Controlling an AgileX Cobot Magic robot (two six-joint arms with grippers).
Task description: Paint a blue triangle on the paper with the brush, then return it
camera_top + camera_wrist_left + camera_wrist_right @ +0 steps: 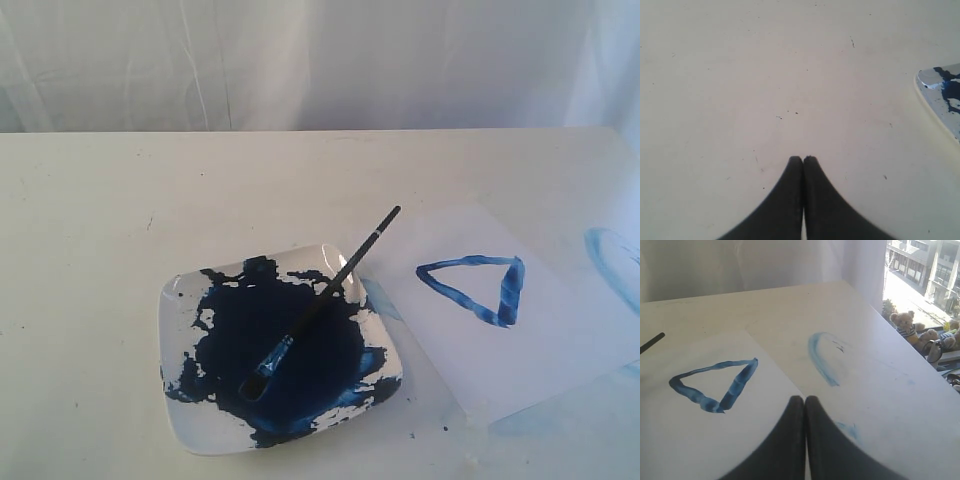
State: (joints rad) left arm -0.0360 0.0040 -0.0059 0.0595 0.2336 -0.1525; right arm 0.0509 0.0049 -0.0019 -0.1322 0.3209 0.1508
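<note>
The brush [320, 300] lies on the plate [172, 322], apart from both pincers. The left gripper [803, 159] is clenched and empty. The right gripper [805, 399] is clenched and empty too, above the paper [700, 440].

We are looking at a staged indoor workspace: a white table [100, 200] backed by a white curtain [300, 60]. Teddy bears [904, 322] are sitting beside a window [920, 270] showing buildings.

White square paint-smeared plate [177, 330] on pale tabletop [100, 220]. Long black-handled brush [325, 300] in plate, handle across far right rim. Thin white paper sheet [545, 355] on tabletop, just right of plate. Dark blue triangle outline [511, 292] on paper. Pale blue curved smear [603, 258] on tabletop, right of paper.
</note>
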